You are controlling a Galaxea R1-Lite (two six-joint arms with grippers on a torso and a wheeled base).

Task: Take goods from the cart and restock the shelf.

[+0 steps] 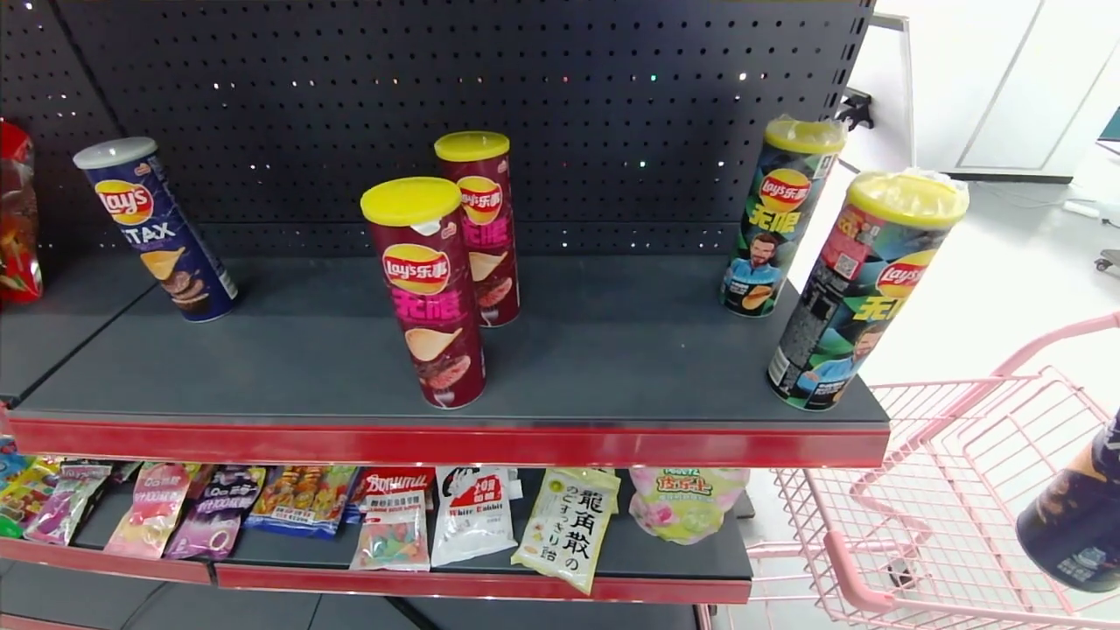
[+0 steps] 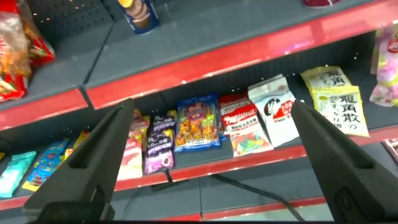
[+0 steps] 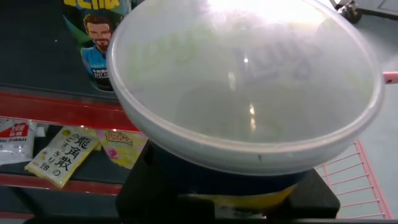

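Can (image 1: 1072,516): dark blue with a clear lid (image 3: 245,93), held above the cart (image 1: 927,525), right of the shelf (image 1: 612,350).
Right gripper (image 3: 227,202): clamped on the can body below the lid.
Left gripper (image 2: 211,104): spread wide and holding nothing, facing the lower shelf (image 2: 280,154).
Handling: likely light, stiff, smooth and crushable; a mid-body hold suits it.
Hidden: the can is cut off at the head view's edge, and the lid masks the finger contact.
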